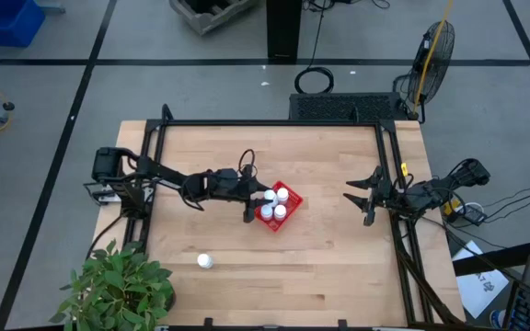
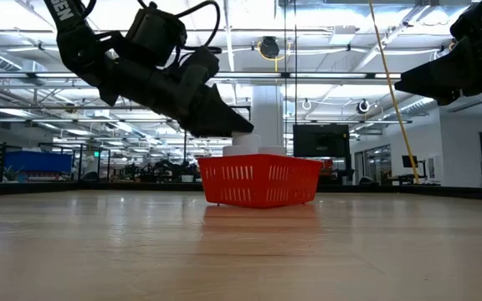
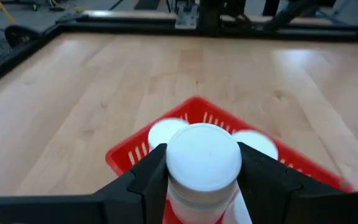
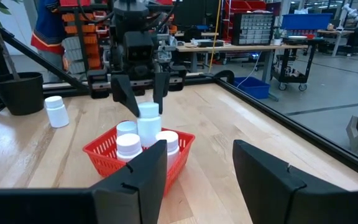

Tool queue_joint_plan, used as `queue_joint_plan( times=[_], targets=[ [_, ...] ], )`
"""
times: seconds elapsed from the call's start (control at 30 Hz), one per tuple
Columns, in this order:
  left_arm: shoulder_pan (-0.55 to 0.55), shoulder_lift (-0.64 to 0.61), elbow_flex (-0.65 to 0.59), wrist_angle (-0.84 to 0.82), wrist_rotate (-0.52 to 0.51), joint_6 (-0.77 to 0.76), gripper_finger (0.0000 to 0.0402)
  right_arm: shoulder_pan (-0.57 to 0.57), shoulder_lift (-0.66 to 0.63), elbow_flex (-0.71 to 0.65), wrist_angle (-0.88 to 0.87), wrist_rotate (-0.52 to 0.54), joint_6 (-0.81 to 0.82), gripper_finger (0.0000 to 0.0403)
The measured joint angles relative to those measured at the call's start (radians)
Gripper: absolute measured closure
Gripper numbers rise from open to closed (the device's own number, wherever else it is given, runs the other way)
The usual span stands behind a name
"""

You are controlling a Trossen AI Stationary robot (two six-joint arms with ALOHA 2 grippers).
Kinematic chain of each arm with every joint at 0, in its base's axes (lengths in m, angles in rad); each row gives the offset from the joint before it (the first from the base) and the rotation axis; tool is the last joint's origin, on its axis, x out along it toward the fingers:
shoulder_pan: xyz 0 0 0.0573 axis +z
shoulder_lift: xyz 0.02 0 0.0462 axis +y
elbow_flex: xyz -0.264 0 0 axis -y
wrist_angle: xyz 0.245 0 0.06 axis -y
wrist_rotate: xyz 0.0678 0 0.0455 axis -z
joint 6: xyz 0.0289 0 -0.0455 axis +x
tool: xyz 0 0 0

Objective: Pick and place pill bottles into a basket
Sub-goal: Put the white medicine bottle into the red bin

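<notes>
The red mesh basket (image 1: pixel 283 217) stands mid-table and also shows in the low view (image 2: pixel 262 180). Three white pill bottles stand in it (image 4: pixel 128 144) (image 4: pixel 126 129) (image 4: pixel 168 140). My left gripper (image 1: pixel 258 200) is over the basket's left side, shut on another white bottle (image 3: pixel 202 163) (image 4: pixel 149 124). One more bottle (image 1: pixel 204 261) stands on its base on the table near the front left, and shows in the right wrist view (image 4: pixel 56 111). My right gripper (image 1: pixel 361 199) is open and empty at the table's right side. My left gripper pinches the bottle's upper part, at and just under the cap (image 3: pixel 166 177), between its two fingers (image 4: pixel 160 93). The fingers point nearly level, tipped somewhat down, reaching in from the table's left. The bottle is upright with its lower part inside the basket. I cannot tell whether it stands on the basket's floor.
A potted plant (image 1: pixel 118 285) stands at the table's front left corner. A dark frame (image 1: pixel 265 124) runs along the table's far and side edges. Bare wood (image 1: pixel 339 267) lies in front of and to the right of the basket.
</notes>
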Motion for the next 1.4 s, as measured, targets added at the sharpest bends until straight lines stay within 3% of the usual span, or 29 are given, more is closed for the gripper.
queue_joint_plan(
  times=[0.23, 0.5, 0.77, 1.1, 1.4],
  targets=[
    [0.000, -0.001, -0.001, -0.017, 0.006, 0.011, 0.0238, 0.000, 0.000, 0.000, 0.000, 0.000, 0.000, 0.0230],
    [-0.002, -0.002, -0.001, -0.040, 0.036, 0.030, 0.0206, 0.000, 0.000, 0.000, 0.000, 0.000, 0.000, 0.0225],
    [-0.016, -0.002, -0.001, -0.047, 0.039, 0.059, 0.0229, 0.000, 0.000, 0.000, 0.000, 0.000, 0.000, 0.0229],
    [-0.015, -0.002, -0.001, -0.041, 0.026, 0.061, 0.0194, 0.000, 0.000, 0.000, 0.000, 0.000, 0.000, 0.0229],
    [-0.002, -0.002, -0.001, -0.041, 0.013, 0.064, 0.0232, 0.000, 0.000, 0.000, 0.000, 0.000, 0.000, 0.0227]
  ],
)
